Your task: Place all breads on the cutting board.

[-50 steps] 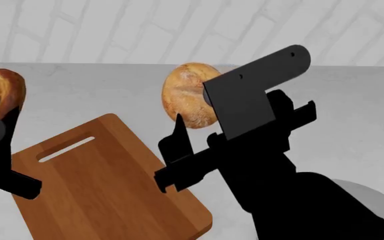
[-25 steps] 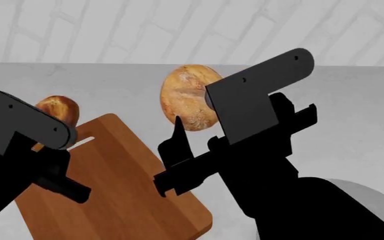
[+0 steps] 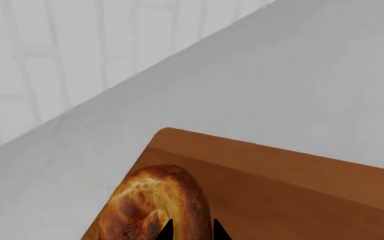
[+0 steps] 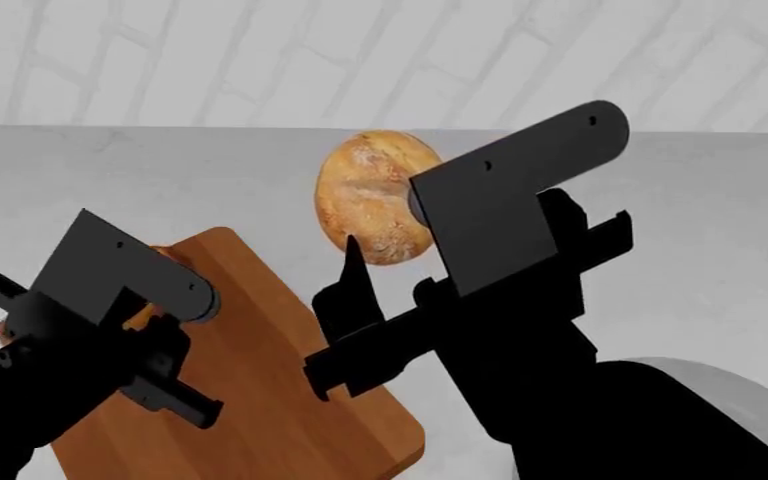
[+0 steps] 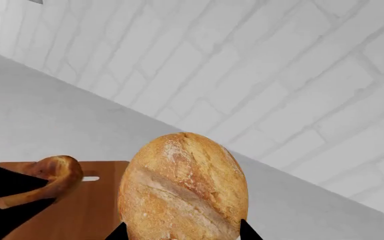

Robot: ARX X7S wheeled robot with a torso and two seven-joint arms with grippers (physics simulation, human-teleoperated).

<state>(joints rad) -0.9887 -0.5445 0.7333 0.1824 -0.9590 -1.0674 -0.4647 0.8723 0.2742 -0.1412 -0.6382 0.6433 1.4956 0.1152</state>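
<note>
Already low over the cutting board: left pincer clamped on the dark roll, nearer. Held higher, past the board's far right edge, right pincer gripping the pale roll; needs leftward, nearward travel.

A pale grey counter fills the view. A white brick wall stands at 12 o'clock. A grey plate shows at 4 o'clock.
</note>
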